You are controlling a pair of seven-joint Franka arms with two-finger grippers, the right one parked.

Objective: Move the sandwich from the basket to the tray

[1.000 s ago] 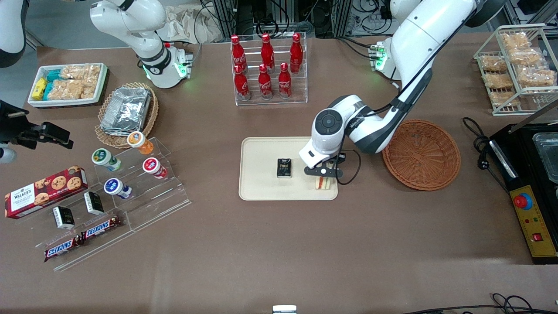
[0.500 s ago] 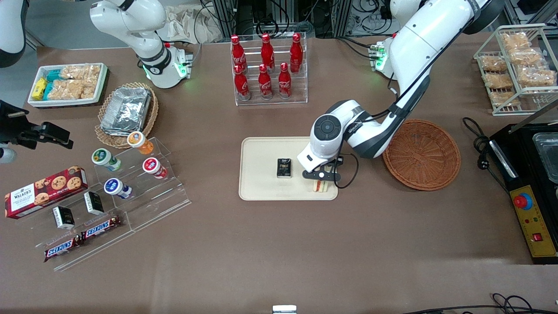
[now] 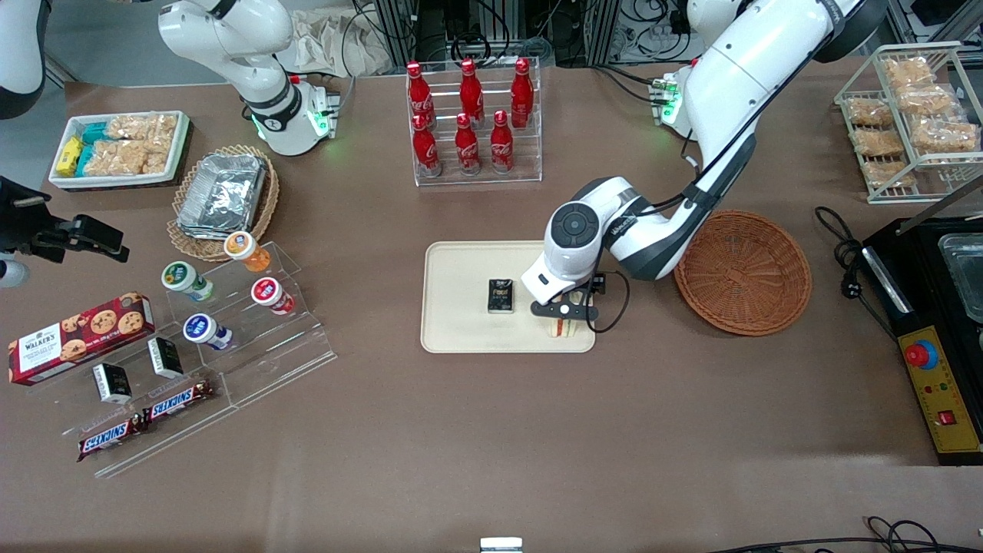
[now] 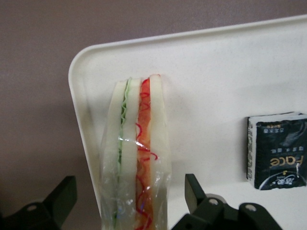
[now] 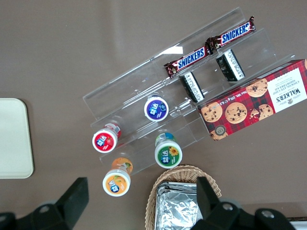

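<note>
In the wrist view the fingers [image 4: 192, 189] stand spread, apart from the one sandwich [image 4: 136, 158]; the front view hides this. Gripper [image 3: 563, 316] hovers at the tray's [image 3: 461, 338] four o'clock corner, one pack [image 3: 501, 296] beside. One basket [image 3: 742, 272] at three o'clock.

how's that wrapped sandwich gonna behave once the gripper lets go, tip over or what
The sandwich lies on its long side on the tray, so it should stay put. Its soft bread probably squashes easily, and the clear film looks slippery. The gripper is open, its fingers either side of it.
</note>
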